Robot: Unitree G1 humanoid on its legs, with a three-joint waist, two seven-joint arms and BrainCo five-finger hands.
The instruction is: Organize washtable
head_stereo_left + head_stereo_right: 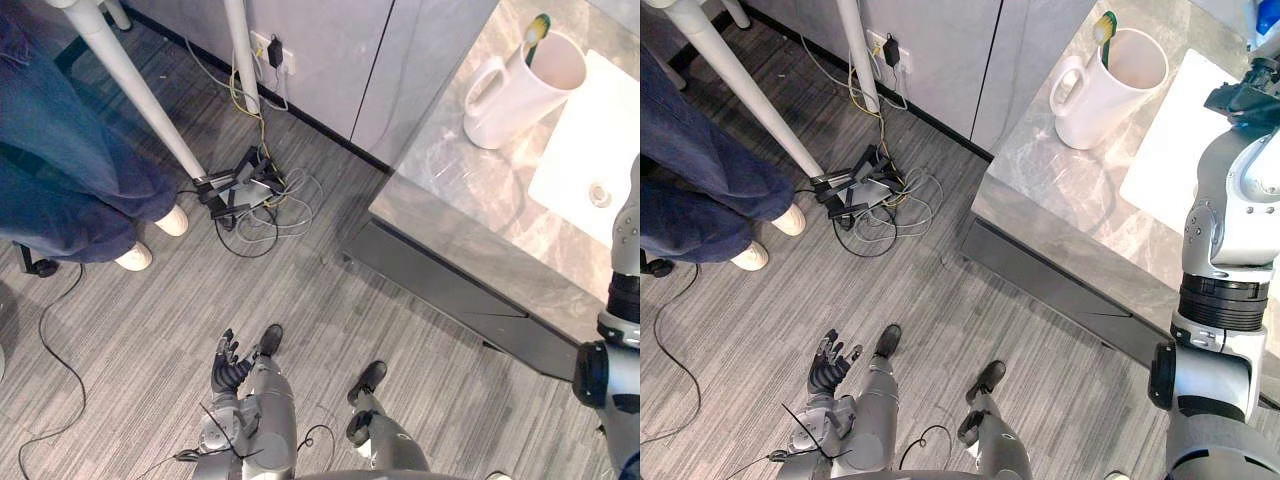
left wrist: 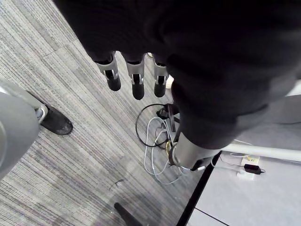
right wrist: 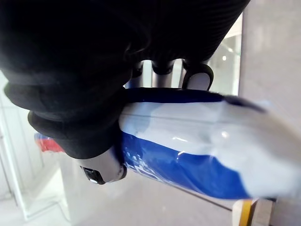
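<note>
marble washtable [image 1: 450, 190] beside grey carpet [image 1: 150, 340]; right hand [image 3: 84, 136] grips blue tube [image 3: 188, 160], left hand [image 1: 230, 365] hangs slack.

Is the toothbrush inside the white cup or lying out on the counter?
Inside. The toothbrush stands in the upright white cup, head poking above the rim.

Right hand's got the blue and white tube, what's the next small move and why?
Probably carry the tube toward the white mug on the counter: the right hand is curled round it, and the mug holds a toothbrush with room left beside it. The left hand hangs open, idle.
</note>
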